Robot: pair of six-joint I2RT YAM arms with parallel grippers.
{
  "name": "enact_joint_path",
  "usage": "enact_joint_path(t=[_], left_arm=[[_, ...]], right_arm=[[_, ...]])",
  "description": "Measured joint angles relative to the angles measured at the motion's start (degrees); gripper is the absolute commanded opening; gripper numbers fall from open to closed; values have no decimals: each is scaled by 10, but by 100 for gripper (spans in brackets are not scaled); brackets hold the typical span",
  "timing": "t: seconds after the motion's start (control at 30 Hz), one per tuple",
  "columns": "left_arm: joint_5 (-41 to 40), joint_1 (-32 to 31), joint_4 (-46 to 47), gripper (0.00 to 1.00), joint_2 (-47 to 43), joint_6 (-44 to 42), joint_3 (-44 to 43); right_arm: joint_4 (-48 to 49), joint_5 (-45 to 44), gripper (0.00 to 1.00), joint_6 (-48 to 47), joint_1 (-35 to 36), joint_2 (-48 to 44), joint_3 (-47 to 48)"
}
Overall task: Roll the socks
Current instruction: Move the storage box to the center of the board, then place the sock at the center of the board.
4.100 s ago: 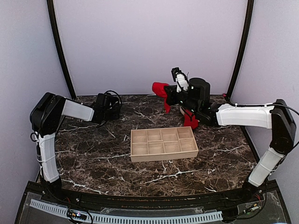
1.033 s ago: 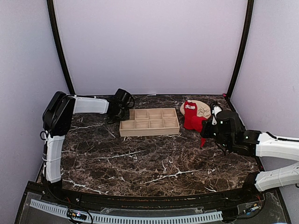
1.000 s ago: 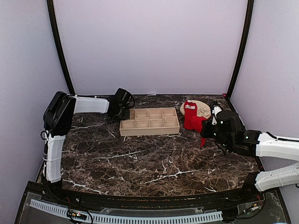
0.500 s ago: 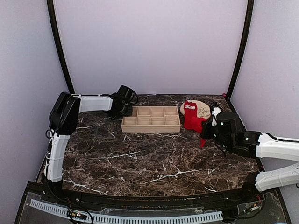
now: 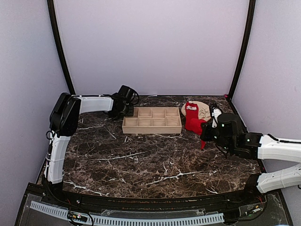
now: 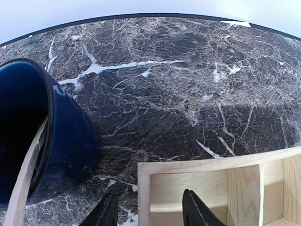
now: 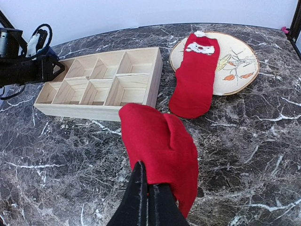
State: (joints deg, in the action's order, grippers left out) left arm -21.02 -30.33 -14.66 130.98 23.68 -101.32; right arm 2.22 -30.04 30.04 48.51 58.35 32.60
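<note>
One red sock (image 7: 160, 141) hangs folded from my right gripper (image 7: 145, 170), which is shut on its near edge well above the marble. In the top view the held sock (image 5: 202, 139) sits at my right gripper (image 5: 207, 134), right of the tray. The other red sock (image 7: 195, 80), with a white figure print, lies flat, its cuff end on the tan plate (image 7: 237, 59) and its toe on the table; in the top view this sock (image 5: 191, 115) is at the back right. My left gripper (image 6: 150, 213) is open, its fingers astride the tray's left wall.
The wooden compartment tray (image 5: 152, 120) stands at the back middle; its corner (image 6: 143, 181) is between my left fingers. A dark blue mug (image 6: 51, 136) stands upright just left of that corner. The back wall is close behind.
My left gripper is now astride the tray's left wall, and the tray has moved back and slightly left. My right gripper still holds its sock, now lower and further right.
</note>
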Motion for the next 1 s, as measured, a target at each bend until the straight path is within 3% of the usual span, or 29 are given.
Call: enact_joint_path(t=[0.3,0.63,0.83,1.0], left_arm=[[-1,-15,14,50,-31,-7,31],[-3,-65,79,53,-221,-20,198],[88,-78,162,54,-350,-12,359],[201,-75,199,54,-370,5,423]], right_arm=[[4,63,0,-29,23,47,35],[52,354,0,-59,37,203,120],[83,507,0,-66,43,302,174],[87,579,0,-71,43,348,216]])
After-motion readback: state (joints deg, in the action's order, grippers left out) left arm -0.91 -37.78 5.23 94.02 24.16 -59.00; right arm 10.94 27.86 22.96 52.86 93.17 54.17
